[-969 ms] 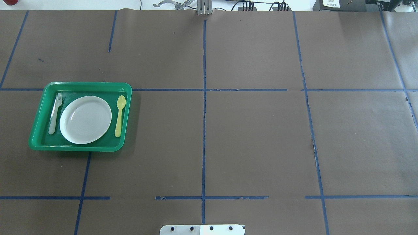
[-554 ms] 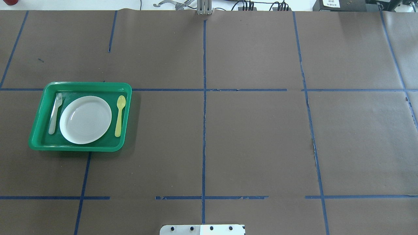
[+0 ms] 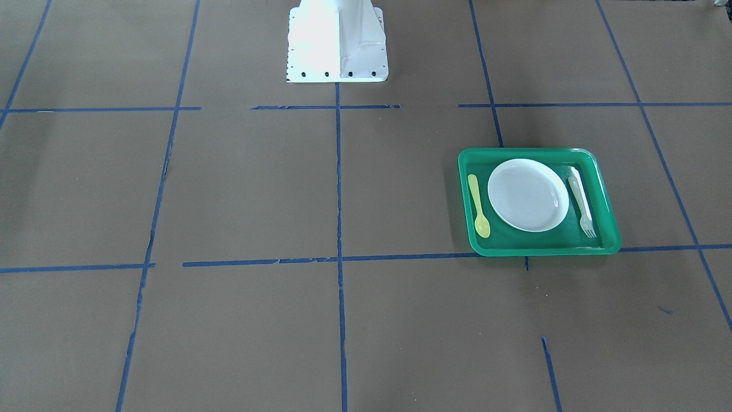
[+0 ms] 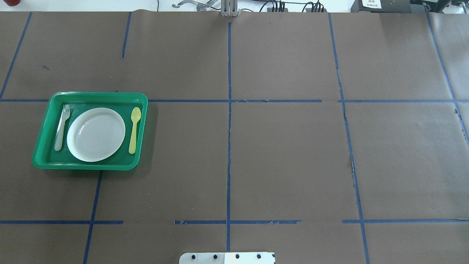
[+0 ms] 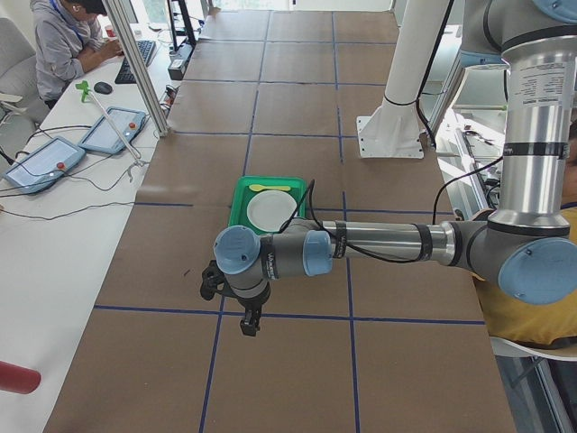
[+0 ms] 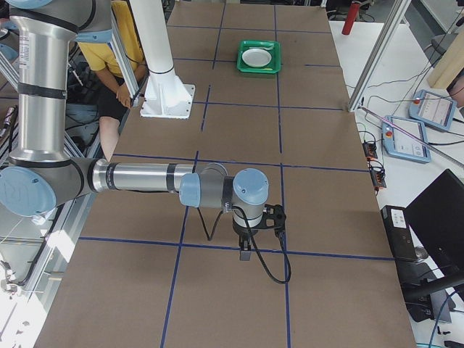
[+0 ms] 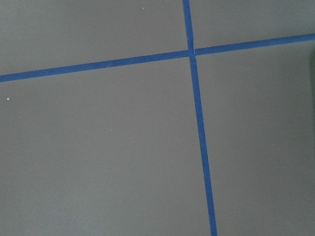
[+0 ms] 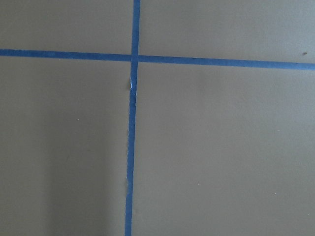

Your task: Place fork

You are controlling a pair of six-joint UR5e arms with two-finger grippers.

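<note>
Overhead exterior: fork (image 4: 61, 127), illegible box label (image 4: 370, 3)

1. The tabletop (image 4: 285, 154) is covered in brown paper, which blue tape lines (image 4: 229, 146) divide into large squares.
2. In the overhead view a green tray (image 4: 84, 165) lies flat at about 9 o'clock from centre, its far edge on a tape line.
3. A white base plate (image 4: 227, 258) sits at 6 o'clock.
</note>
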